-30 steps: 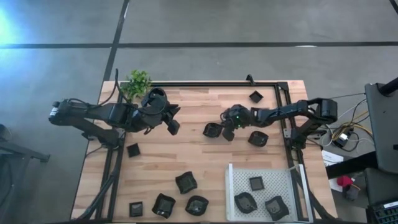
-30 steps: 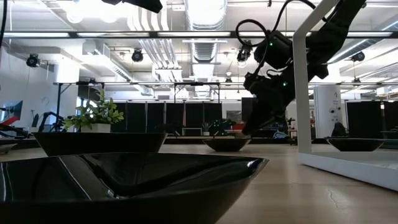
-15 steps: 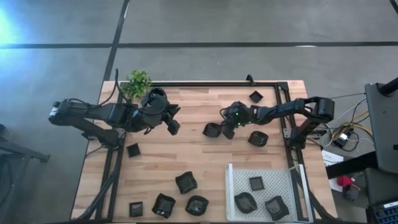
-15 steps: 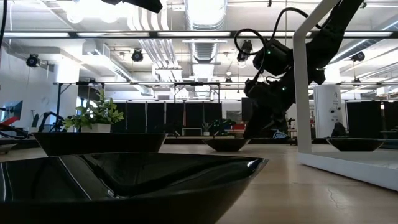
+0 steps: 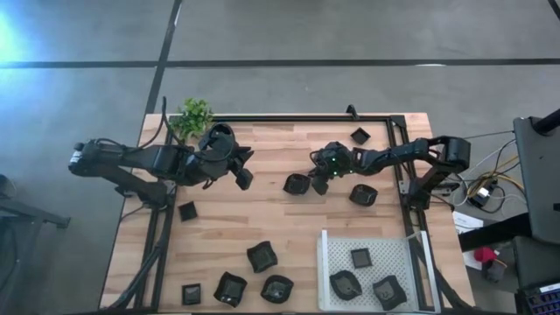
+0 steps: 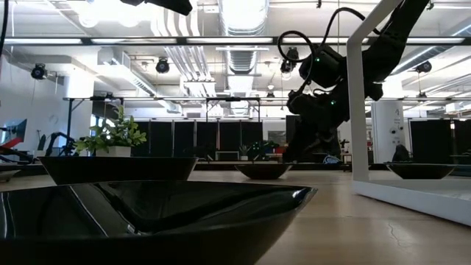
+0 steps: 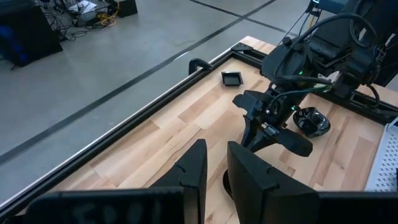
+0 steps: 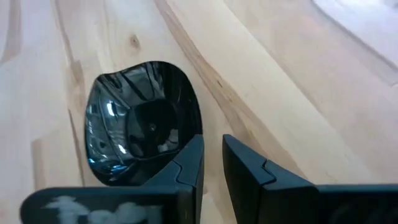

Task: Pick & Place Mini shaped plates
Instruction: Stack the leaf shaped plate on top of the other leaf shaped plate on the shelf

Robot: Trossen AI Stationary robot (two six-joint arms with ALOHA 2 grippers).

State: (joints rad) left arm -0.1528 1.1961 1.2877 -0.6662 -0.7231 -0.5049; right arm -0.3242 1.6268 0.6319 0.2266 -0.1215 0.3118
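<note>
Three mini shaped plates (image 5: 360,258) already sit in the white tray (image 5: 328,254); about nine remain scattered across the worktop (image 5: 262,219). The right gripper (image 5: 317,182), jaws narrow and empty, hangs beside one plate (image 5: 297,183). The left gripper (image 5: 243,178) waits mid-worktop, jaws narrow.

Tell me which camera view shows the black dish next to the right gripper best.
The right wrist view: the dish shows large, left of centre, beside the right gripper. The high view shows it small. The low view shows only its side profile. The left wrist view mostly hides it.
</note>
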